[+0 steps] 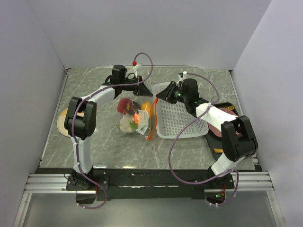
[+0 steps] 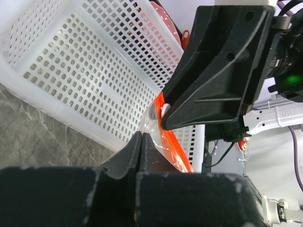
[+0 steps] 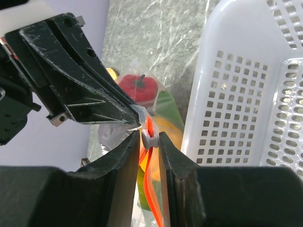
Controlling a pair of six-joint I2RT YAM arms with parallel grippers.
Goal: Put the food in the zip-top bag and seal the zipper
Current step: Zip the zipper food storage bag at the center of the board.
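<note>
Closing the zipper, by the look of it, with the food (image 1: 127, 108) already inside the bag (image 1: 135, 122). From above: left gripper (image 1: 141, 90) and right gripper (image 1: 159, 93) tip to tip over the bag's far end, basket (image 1: 189, 124) just beside the right jaws, loose run of zipper (image 1: 151, 126) trailing away from both sets of jaws.

From the left wrist: jaws shut flat on the bag's corner, clear film and orange strip coming out just beyond the tips. Right gripper nose-on just ahead, slider (image 2: 164, 109) showing white at its tip. Basket wall beyond and to one side.

From the right wrist: jaws narrow, slider between them and seeming to touch both pads (image 3: 118, 179); firmness of that pinch hard to judge. Zipper running down through the gap. Left gripper's tip just ahead, touching the strip's end. Pepper (image 3: 140, 87) and mango (image 3: 166, 106) beyond the tips, inside the film.

Next, as a guess: squeezing fully onto the slider, then letting go of the corner with the left jaws.
</note>
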